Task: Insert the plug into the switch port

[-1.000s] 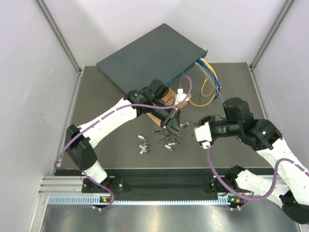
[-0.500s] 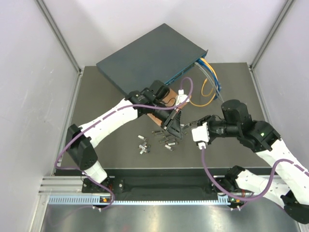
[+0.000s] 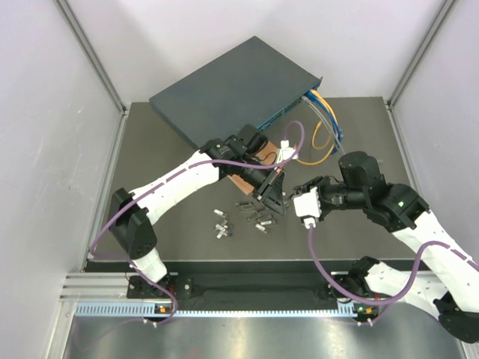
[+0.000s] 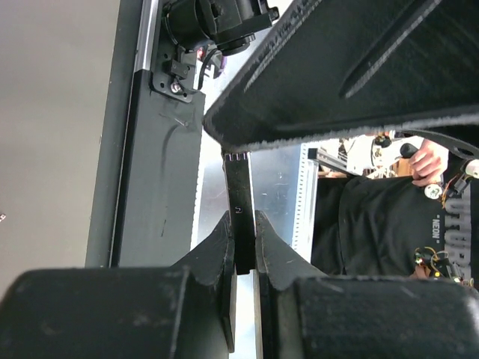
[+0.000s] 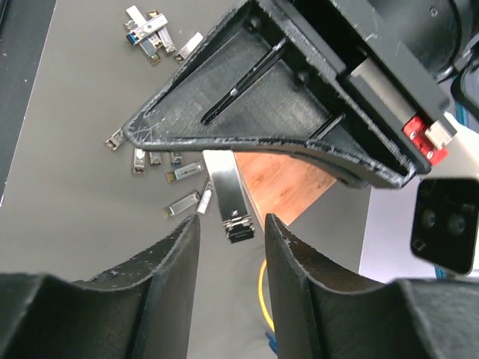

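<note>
Right gripper (image 5: 232, 223) now nearer the plug (image 5: 224, 187) in left gripper (image 4: 241, 224).

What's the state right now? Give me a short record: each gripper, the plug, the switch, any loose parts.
left gripper: shut on the plug
right gripper: open, fingers either side of the plug's free end, gaps showing
switch: at the far edge, yellow and blue cables running from its front face
plug in port: not yet, held clear of the switch
loose plugs: scattered on the table near the grippers
</note>
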